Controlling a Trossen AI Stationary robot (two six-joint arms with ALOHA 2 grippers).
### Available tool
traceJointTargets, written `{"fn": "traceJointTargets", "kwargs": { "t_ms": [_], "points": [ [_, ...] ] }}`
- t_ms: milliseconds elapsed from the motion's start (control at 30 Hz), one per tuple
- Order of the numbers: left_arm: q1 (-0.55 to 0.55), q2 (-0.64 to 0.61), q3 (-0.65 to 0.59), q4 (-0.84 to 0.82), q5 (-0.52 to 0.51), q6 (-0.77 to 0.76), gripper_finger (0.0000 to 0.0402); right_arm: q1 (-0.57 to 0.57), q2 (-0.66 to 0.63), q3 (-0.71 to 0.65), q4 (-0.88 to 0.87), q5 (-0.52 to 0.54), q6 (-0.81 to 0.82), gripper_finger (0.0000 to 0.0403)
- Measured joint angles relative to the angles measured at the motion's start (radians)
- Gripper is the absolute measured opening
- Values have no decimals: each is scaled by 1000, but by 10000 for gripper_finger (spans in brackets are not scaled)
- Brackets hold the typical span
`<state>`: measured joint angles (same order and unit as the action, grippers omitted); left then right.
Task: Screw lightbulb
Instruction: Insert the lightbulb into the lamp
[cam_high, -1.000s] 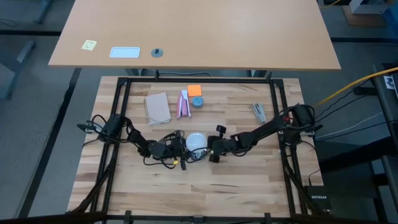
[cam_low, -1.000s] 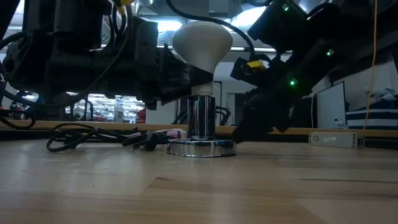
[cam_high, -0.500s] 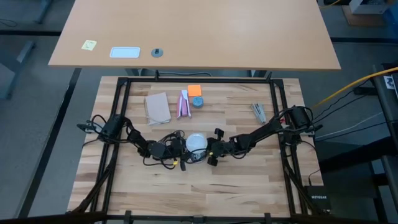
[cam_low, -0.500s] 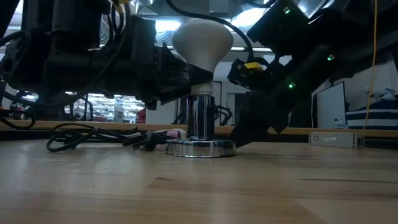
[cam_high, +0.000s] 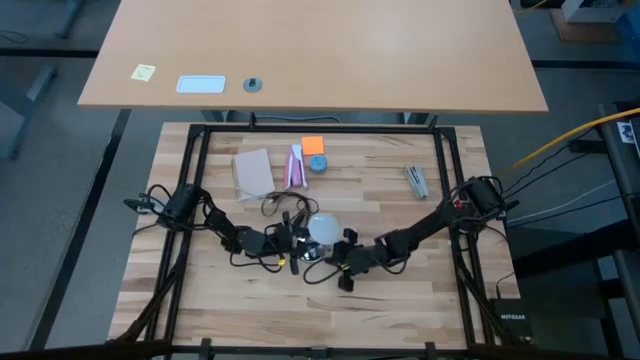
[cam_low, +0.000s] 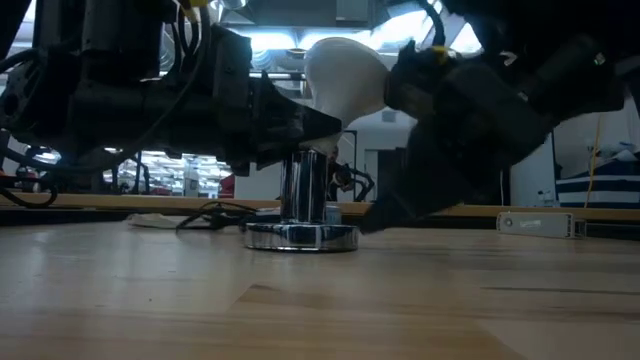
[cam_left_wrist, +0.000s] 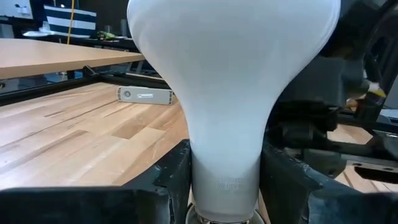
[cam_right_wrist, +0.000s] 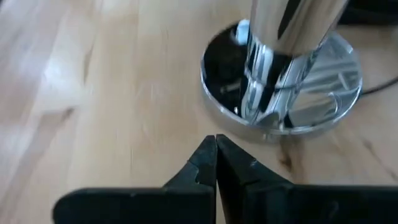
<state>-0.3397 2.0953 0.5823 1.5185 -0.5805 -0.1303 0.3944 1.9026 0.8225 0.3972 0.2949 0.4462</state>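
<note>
The frosted white lightbulb stands with its neck down in a chrome socket. The socket's round disc base rests on the wood at the table's middle. In the low view the globe leans to the right of the socket's stem. My left gripper reaches in from the left and is shut on the bulb. My right gripper is shut, tipped downward at the disc's near right side. A strip of bare wood shows between its tips and the rim. My left gripper pinches the bulb's narrow neck just above the socket, one finger on each side. The fingers lie level and come from the table's left, across the neck. The bulb's foot sits in the socket, globe up and leaning a little.
A thin dark cord loops on the wood to the left of and behind the socket. Farther back lie a tan pad, a pink-and-white packet, an orange note and a small blue round thing. A small metal piece lies at the right.
My right gripper has swung toward the table's near edge, rolling and tipping downward, still shut. The socket's base has slid left in the low view. The bulb now leans where it stood upright. The cord's loop has shifted toward the far side.
</note>
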Motion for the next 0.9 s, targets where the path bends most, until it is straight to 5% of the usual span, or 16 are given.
{"fn": "traceJointTargets", "kwargs": {
  "t_ms": [533,900],
  "points": [
    [-24,0,0,1,-8,-23,146,-19,-16,0,-80,142,-31,5],
    [-27,-2,1,-34,-8,-34,148,-62,-224,0,-297,306,-123,3]
  ]
}}
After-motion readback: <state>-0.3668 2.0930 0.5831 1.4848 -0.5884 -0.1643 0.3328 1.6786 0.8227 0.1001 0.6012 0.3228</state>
